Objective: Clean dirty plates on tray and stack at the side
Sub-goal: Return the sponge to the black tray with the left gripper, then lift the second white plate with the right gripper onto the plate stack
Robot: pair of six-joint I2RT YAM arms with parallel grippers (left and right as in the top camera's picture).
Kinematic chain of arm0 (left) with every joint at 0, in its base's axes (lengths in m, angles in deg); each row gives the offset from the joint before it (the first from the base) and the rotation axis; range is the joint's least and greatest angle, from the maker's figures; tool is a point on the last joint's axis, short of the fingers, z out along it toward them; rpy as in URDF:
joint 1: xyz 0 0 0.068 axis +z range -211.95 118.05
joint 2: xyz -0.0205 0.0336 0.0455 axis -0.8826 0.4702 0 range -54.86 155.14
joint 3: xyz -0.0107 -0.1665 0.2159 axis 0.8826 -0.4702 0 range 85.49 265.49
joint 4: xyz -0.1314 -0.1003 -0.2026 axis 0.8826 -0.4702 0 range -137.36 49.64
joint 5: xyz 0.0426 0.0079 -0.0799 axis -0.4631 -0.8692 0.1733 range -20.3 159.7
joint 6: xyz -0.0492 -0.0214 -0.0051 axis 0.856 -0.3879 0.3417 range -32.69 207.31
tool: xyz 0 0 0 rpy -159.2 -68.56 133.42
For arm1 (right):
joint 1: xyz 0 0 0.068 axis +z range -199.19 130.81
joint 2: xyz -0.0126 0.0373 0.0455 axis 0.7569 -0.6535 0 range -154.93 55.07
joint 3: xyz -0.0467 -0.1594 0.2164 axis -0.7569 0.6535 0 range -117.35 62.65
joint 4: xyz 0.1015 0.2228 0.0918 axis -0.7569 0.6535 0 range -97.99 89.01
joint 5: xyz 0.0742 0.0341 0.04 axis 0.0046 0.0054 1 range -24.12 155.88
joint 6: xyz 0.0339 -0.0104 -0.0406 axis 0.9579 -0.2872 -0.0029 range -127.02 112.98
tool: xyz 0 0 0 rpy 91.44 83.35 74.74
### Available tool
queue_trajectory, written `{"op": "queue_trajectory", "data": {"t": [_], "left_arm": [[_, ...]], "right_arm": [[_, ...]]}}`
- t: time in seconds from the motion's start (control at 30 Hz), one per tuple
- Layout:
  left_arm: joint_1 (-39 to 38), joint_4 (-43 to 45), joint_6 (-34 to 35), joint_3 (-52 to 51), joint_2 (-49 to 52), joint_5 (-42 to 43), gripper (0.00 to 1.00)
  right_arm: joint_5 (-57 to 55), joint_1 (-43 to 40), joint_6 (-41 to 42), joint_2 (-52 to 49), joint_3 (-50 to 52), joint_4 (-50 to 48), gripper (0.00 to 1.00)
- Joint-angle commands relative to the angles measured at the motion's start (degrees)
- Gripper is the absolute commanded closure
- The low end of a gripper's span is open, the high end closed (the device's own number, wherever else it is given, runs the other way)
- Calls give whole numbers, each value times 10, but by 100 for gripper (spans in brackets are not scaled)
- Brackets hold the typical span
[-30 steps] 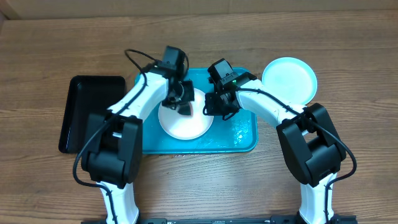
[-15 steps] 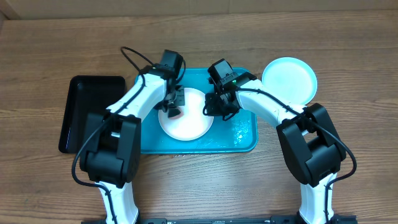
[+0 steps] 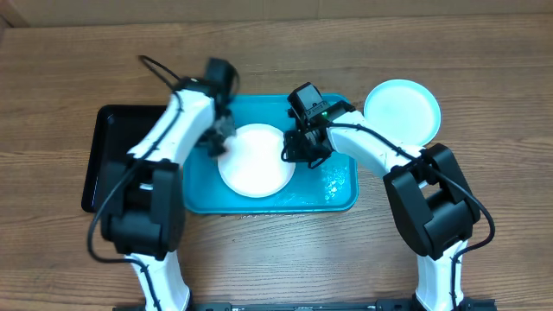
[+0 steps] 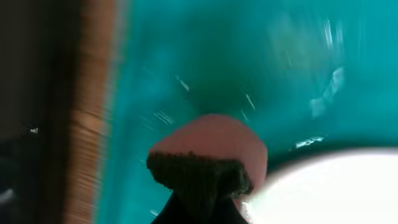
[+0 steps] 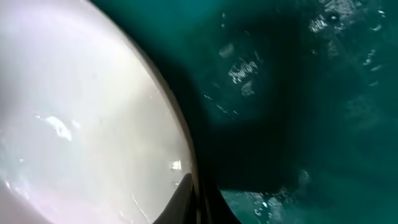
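The left arm [image 3: 177,121] has swung away from the round white plastic plate [image 3: 255,164] in the last half second. The left fingers [image 3: 219,131] now hang over the left end of the large teal-blue rectangular plastic tray [image 3: 341,186], beside the plate's left rim rather than over its middle. They are clamped on a pink sponge with a dark green scouring face [image 4: 208,155]. The blurred wrist view shows it above bare teal, just off the plate.

The right fingers [image 3: 300,149] have not shifted and stay pinched on the plate's right rim. The plate lies where it did, in the middle of the tray, its face plain white.

The round pale blue plastic plate [image 3: 402,111] sits on the wooden surface [image 3: 285,52] by the tray's upper right corner. The narrow black tray [image 3: 121,164] lies left of the teal tray. Both are unmoved.
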Motion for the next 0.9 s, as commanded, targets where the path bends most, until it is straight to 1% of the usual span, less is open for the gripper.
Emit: {"op": "queue_trajectory", "data": {"t": [0.0, 0.1, 0.17, 0.27, 0.43, 0.6, 0.63, 0.73, 0.77, 0.8, 0.83, 0.87], "left_arm": [[49, -1, 30, 38, -70, -42, 96], [92, -9, 23, 38, -88, -43, 96], [120, -19, 23, 37, -86, -37, 96], [170, -34, 23, 27, -75, 2, 96], [231, -26, 23, -8, -54, 41, 96], [264, -23, 23, -16, -18, 44, 96], [272, -14, 23, -16, 0, 45, 96], [281, -5, 23, -16, 20, 45, 95], [283, -2, 23, -16, 26, 45, 93], [284, -1, 23, -16, 27, 45, 85], [286, -1, 23, -16, 28, 45, 70], [287, -1, 23, -15, 28, 45, 47]], "right_arm": [[-19, -3, -29, 1, -2, 1, 96], [-19, -3, -33, 2, -13, 1, 96], [-20, -2, -53, 5, -25, 3, 96], [-40, 5, -83, 16, -51, 11, 96], [-173, 33, -97, 47, -98, 26, 96], [-281, 63, -134, 76, -127, 35, 96], [-334, 75, -147, 87, -139, 44, 96], [-396, 90, -171, 101, -151, 54, 96], [-420, 96, -179, 106, -153, 55, 96], [-439, 102, -189, 111, -153, 55, 96], [-462, 108, -201, 116, -153, 55, 96], [-485, 114, -212, 120, -153, 55, 96]]}}
